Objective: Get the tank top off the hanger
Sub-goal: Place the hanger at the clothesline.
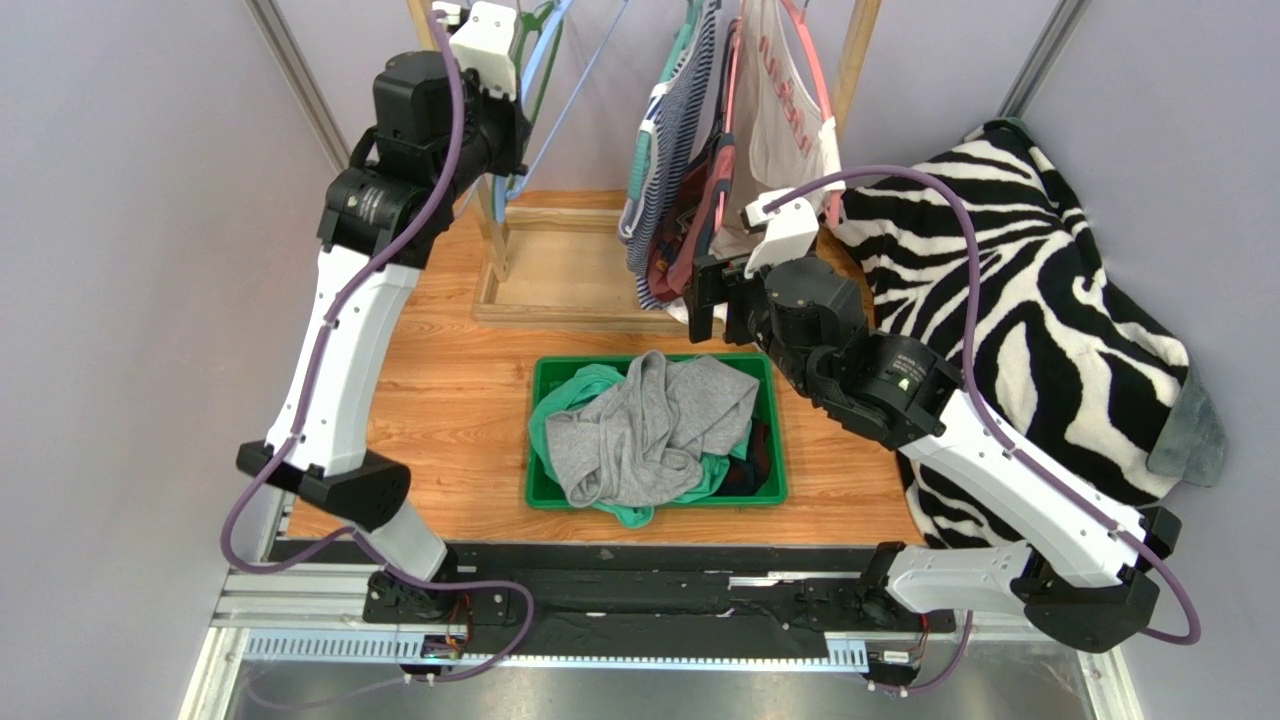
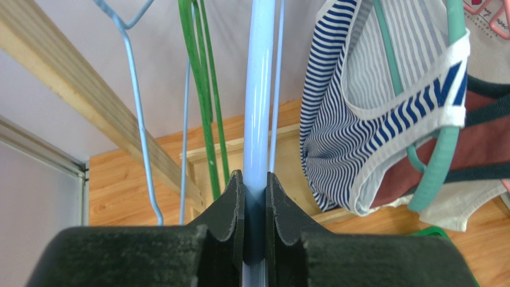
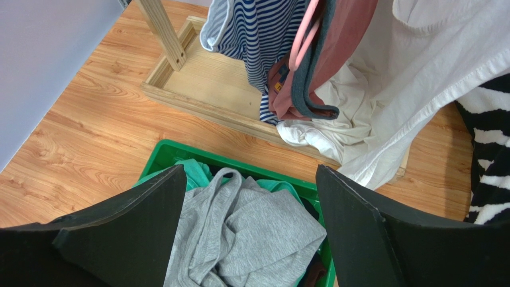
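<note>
Wooden table [image 1: 436, 398], rack [image 1: 556, 308] behind: the grey tank top [image 1: 654, 428] lies in the bin [image 1: 535, 483], seemingly off its hanger.
The left gripper [image 2: 255, 197] pinches a bare pale-blue hanger [image 2: 259, 89]; the right gripper [image 3: 250, 173] hangs spread over the bin. A tug could swing the hanger into neighbouring clothes, or the right fingers could snag them. One bin, one zebra blanket [image 1: 1037, 300], at least three hung garments [image 1: 661, 165].

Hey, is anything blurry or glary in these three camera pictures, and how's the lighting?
Left wrist: the black fingers near the lens look soft, and a bright streak runs down the blue hanger; the striped top is sharp. Right wrist: grey shirt crisp, no glare. Top view: even light, soft shadows.
</note>
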`<action>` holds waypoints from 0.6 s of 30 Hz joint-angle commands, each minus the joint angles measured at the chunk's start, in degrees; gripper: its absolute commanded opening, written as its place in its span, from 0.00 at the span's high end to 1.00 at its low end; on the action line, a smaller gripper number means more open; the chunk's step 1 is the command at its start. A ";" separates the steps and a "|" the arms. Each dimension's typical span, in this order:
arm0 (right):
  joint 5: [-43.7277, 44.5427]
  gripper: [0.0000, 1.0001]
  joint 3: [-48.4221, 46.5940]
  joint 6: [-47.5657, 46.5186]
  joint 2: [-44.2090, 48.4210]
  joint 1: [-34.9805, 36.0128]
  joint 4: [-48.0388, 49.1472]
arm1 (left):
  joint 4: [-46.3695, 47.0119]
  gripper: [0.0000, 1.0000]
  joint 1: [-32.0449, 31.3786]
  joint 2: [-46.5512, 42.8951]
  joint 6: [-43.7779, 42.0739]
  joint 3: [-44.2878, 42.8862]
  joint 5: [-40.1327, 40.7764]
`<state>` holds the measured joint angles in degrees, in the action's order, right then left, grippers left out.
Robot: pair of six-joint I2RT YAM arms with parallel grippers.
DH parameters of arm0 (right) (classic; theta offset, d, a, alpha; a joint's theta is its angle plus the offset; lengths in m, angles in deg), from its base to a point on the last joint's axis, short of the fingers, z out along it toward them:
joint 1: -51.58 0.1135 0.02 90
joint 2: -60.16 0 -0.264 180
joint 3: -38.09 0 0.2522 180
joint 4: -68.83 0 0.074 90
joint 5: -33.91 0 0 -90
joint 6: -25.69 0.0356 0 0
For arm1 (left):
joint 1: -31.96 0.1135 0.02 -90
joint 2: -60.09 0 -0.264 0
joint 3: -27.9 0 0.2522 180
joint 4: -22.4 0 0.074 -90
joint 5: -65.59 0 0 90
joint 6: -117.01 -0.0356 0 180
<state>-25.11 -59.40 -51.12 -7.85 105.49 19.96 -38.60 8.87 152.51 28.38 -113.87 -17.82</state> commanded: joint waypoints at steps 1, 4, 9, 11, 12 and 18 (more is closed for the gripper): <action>1.27 0.16 2.15 2.01 2.52 0.05 1.36 | 5.76 1.00 0.24 4.86 0.04 -6.55 0.88; 1.45 0.16 2.86 2.63 3.23 -0.03 1.28 | 6.20 1.00 0.24 7.41 0.39 -8.31 0.27; 2.50 0.17 2.07 4.12 3.06 -0.03 -1.18 | 6.38 1.00 0.15 9.70 -0.22 -8.93 1.14; 2.68 0.17 1.29 4.82 2.62 -0.03 -2.15 | 6.20 1.00 0.15 10.06 -0.40 -8.23 1.93; 3.20 0.16 1.02 5.17 2.53 -0.03 -3.02 | 6.29 1.00 0.24 10.15 -0.66 -8.05 2.11; 3.91 0.19 -5.20 10.09 -0.98 -0.03 -8.55 | 5.85 1.00 0.24 9.80 -0.93 -7.26 3.08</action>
<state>-23.17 -58.17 -46.07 -6.80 105.49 14.45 -35.26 8.85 163.72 28.10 -119.60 -16.14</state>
